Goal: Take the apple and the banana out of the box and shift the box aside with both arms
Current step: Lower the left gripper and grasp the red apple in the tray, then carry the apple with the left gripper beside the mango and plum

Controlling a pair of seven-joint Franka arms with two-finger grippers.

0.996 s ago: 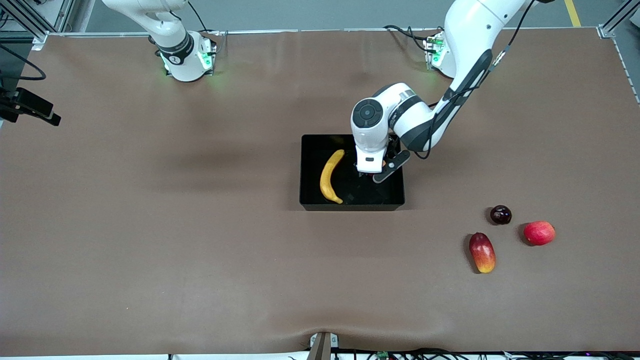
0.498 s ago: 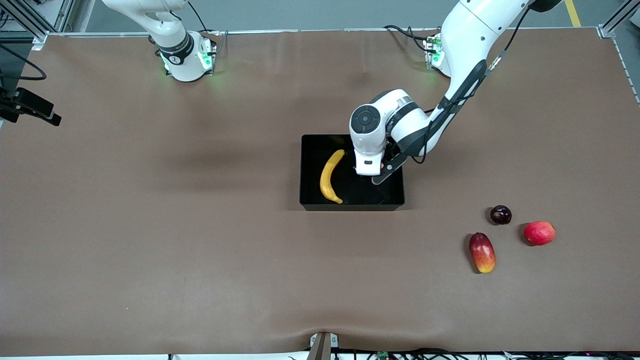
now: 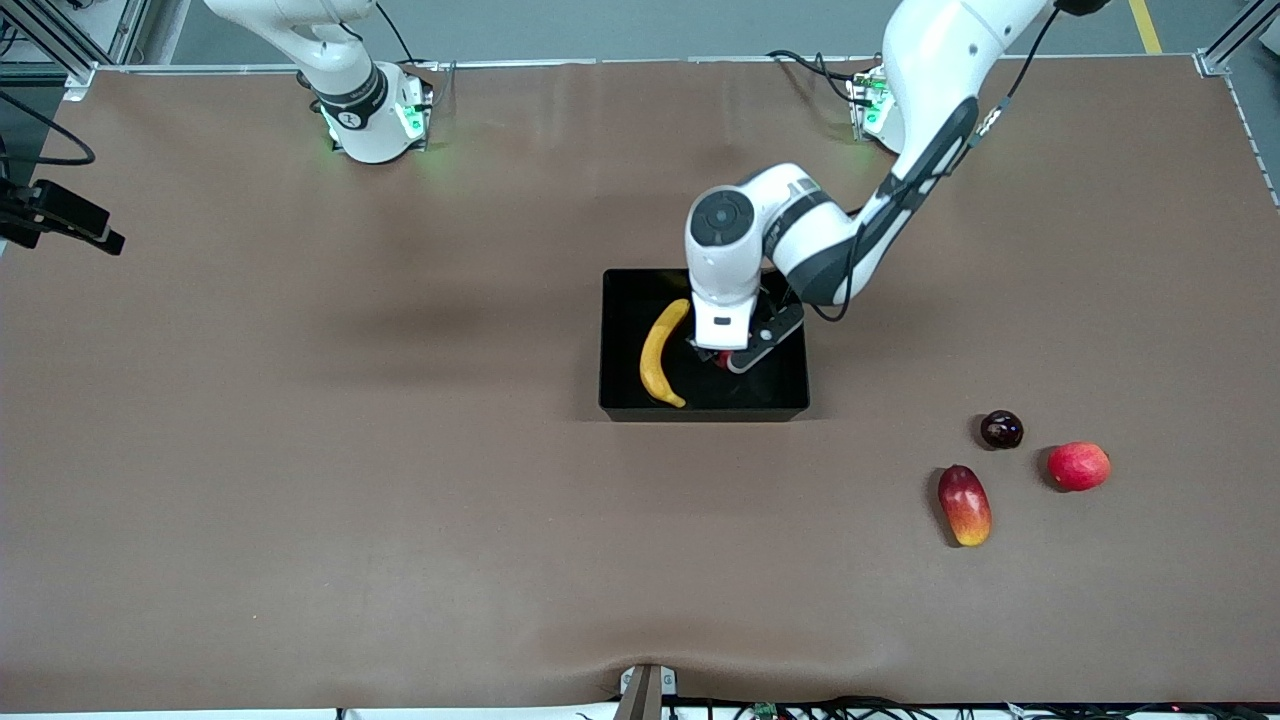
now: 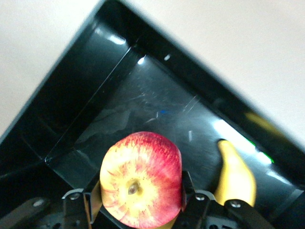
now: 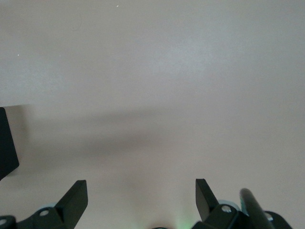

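Apple [image 4: 141, 180]: gripped between the fingers of the left gripper [image 4: 143, 210] and held over the box [image 3: 620, 340]; in the front view it is almost wholly hidden under the wrist.
Apple's look: round, red with yellow streaks, stem hollow turned toward the wrist camera.
Banana [image 3: 660, 352]: laid in the box along the wall toward the right arm's end, at 9 o'clock from the gripped apple; long, curved, plain yellow.
Box: shallow, black, glossy walls; bare floor is seen between banana and the wall toward the left arm's end, with open room at that end.
Left gripper: jaws narrowed on the apple, over the middle of the box.
Right gripper [image 5: 141, 200]: jaws spread wide, nothing between them; bare table [image 3: 300, 450] is seen beneath; the arm waits.
Other fruit: a mango-like fruit [image 3: 964, 505], a dark round fruit [image 3: 1001, 429] and a red fruit [image 3: 1078, 466] are grouped at 4 o'clock from the box, well apart from it, none touching another.
Table: wide open brown surface around the box on all sides.
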